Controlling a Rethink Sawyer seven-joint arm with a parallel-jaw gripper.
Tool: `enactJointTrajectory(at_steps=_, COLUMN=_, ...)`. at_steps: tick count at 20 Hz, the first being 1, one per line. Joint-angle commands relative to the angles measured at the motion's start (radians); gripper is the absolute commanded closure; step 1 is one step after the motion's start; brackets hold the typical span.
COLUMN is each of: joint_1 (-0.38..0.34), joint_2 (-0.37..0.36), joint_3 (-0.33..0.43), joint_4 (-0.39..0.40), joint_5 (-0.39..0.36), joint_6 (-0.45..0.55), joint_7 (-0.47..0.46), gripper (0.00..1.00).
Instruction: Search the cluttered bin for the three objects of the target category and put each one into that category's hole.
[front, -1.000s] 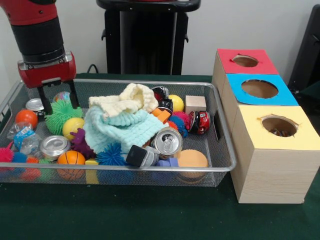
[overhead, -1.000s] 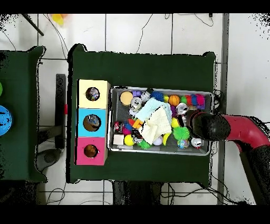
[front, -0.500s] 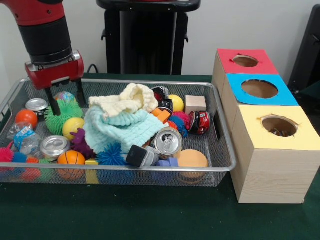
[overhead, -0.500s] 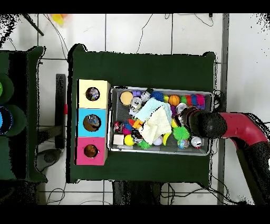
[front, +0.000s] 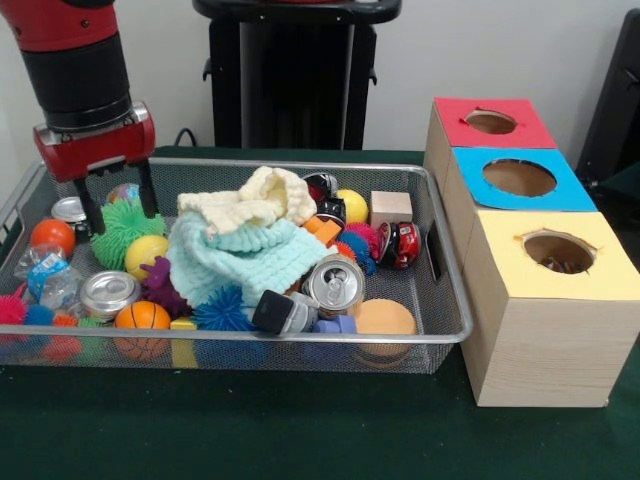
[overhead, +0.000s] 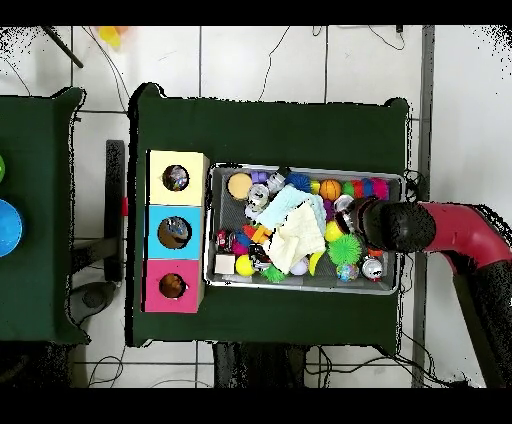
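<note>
My gripper (front: 120, 205) hangs open over the left end of the wire bin (front: 300, 338), holding nothing. Its two black fingers hang above and in front of a green spiky ball (front: 125, 225) and a small multicoloured ball (front: 122, 191). Three silver cans lie in the bin: one (front: 70, 209) beside my left finger, one (front: 108, 292) at the front left, one (front: 333, 283) at the front middle. Three boxes with holes stand to the right: red (front: 455, 115), blue (front: 470, 185), yellow (front: 500, 250). In the overhead view the gripper (overhead: 372, 228) covers the bin's right end (overhead: 400, 235).
A cream and mint cloth (front: 250, 240) heaps in the bin's middle. Around it lie an orange ball (front: 52, 236), a basketball (front: 142, 316), yellow balls (front: 146, 252), a crushed plastic bottle (front: 45, 275), a wooden cube (front: 390, 208) and a red toy car (front: 403, 244).
The gripper shifted a little right, then came back left to about where it stood a second ago. It stays open; nothing in the bin has moved.
</note>
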Motion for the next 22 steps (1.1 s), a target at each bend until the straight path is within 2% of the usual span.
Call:
enactJointTrajectory(at_steps=1, joint_1=-0.002, joint_2=0.073, joint_3=0.033, joint_4=-0.183, joint_5=-0.042, joint_6=0.147, joint_7=-0.437, gripper=0.0)
enactJointTrajectory(at_steps=9, joint_1=0.016, joint_2=0.119, joint_3=0.028, joint_4=-0.233, joint_5=-0.036, joint_6=0.116, joint_7=-0.445, gripper=0.0)
enactJointTrajectory(at_steps=14, joint_1=0.034, joint_2=0.205, joint_3=0.022, joint_4=-0.29, joint_5=-0.06, joint_6=0.077, joint_7=-0.493, gripper=0.0)
enactJointTrajectory(at_steps=20, joint_1=0.053, joint_2=0.244, joint_3=0.033, joint_4=-0.338, joint_5=-0.056, joint_6=0.084, joint_7=-0.551, gripper=0.0)
enactJointTrajectory(at_steps=22, joint_1=0.063, joint_2=0.273, joint_3=0.034, joint_4=-0.379, joint_5=-0.058, joint_6=0.09, joint_7=-0.58, gripper=0.0)
